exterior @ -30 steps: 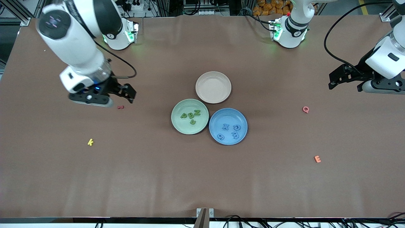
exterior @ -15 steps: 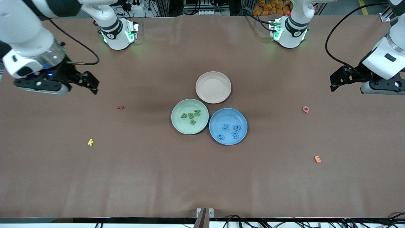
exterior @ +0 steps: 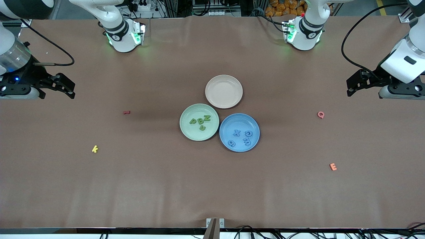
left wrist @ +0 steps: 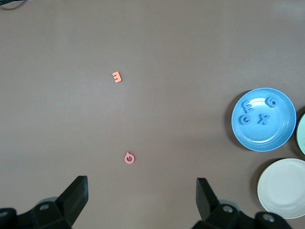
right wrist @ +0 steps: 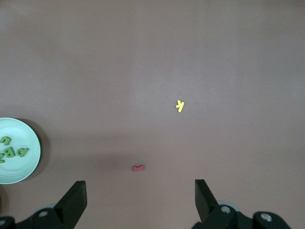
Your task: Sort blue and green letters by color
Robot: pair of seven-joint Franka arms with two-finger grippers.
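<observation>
Several green letters [exterior: 200, 121] lie in the green plate [exterior: 186, 131]; the right wrist view shows those green letters [right wrist: 12, 151] too. Several blue letters [exterior: 241, 136] lie in the blue plate [exterior: 229, 127] beside it, and the left wrist view has the same blue letters [left wrist: 257, 110] on their blue plate [left wrist: 276, 136]. My right gripper [exterior: 70, 90] hangs open and empty over the right arm's end of the table, its fingers [right wrist: 76, 191] wide apart. Over the other end hangs my left gripper [exterior: 349, 88], also open and empty.
A cream plate [exterior: 223, 91] stands empty, close to both coloured plates. Loose on the brown table lie a red letter [exterior: 126, 112], a yellow k [exterior: 95, 149], a pink Q [exterior: 320, 115] and an orange E [exterior: 333, 167].
My right arm has swung away from above the red letter toward its own end of the table. The left arm has barely moved. No letter has shifted.
</observation>
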